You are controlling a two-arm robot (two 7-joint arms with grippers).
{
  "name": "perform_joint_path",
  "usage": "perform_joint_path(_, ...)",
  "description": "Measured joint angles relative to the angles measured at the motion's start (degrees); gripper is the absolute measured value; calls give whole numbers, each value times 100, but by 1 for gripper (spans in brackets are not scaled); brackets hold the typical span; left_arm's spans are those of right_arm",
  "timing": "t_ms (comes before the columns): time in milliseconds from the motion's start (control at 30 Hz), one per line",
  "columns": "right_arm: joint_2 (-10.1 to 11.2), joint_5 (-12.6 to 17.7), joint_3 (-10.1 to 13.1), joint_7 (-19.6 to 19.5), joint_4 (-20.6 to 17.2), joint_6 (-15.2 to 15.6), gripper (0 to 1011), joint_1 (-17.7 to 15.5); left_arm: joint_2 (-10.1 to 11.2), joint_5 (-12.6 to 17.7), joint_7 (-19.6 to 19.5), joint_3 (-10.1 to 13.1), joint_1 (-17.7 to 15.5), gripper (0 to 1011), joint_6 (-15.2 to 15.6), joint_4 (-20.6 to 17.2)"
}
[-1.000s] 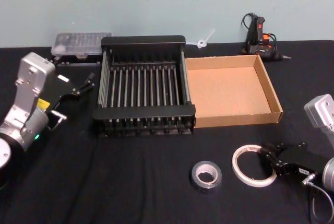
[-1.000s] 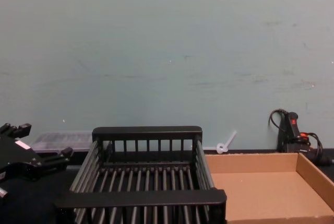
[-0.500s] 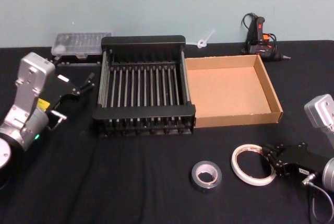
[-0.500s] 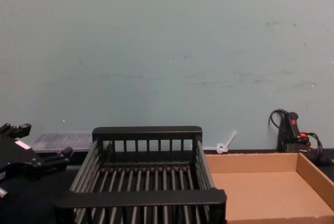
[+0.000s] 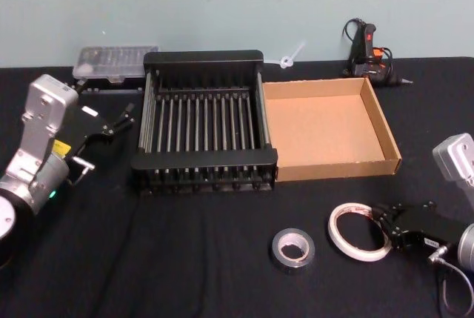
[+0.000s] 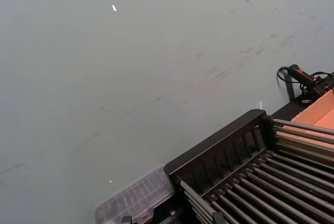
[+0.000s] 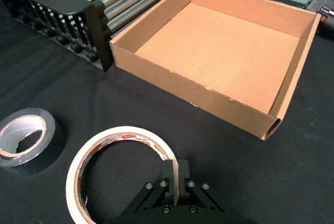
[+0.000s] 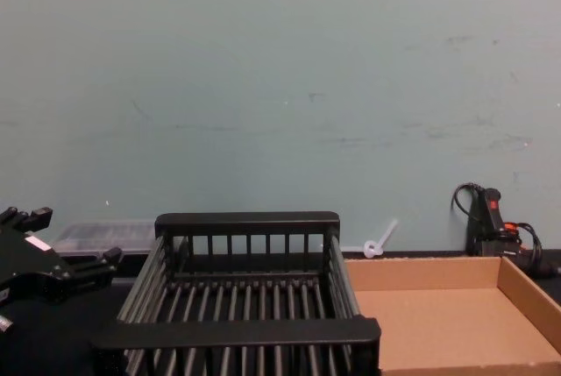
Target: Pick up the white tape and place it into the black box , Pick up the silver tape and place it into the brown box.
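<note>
The white tape lies flat on the black table near the front right. My right gripper is shut on the ring's right rim. In the right wrist view the fingers pinch the wall of the white tape. The silver tape lies to its left, also seen as a silver tape in the right wrist view. The black box and the brown box stand side by side farther back. My left gripper hangs open left of the black box.
A clear plastic case lies behind the black box at the back left. A glue gun with its cable rests at the back right, and a small white plastic piece lies by the wall.
My right gripper's fingers have closed onto the white tape's right rim, and the ring has shifted slightly. The left arm has not moved.
</note>
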Motion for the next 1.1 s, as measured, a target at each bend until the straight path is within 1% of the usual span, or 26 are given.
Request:
perform_joint_path(333, 14, 105, 130, 57, -118, -147, 58, -71, 0, 0, 0, 0, 0, 1001, 0, 0)
perform_joint_path(567, 8, 155, 254, -4, -201, -281, 58, -50, 0, 0, 0, 0, 0, 1001, 0, 0)
perform_joint_path(833, -89, 81, 284, -37, -118, -500, 58, 270, 0, 0, 0, 0, 0, 1002, 0, 0)
perform_joint_path(1000, -189, -15, 219, -14, 29, -636, 58, 547, 0, 0, 0, 0, 0, 1001, 0, 0)
perform_joint_path(1100, -301, -110, 140, 21, 173, -753, 58, 808, 0, 0, 0, 0, 0, 1001, 0, 0)
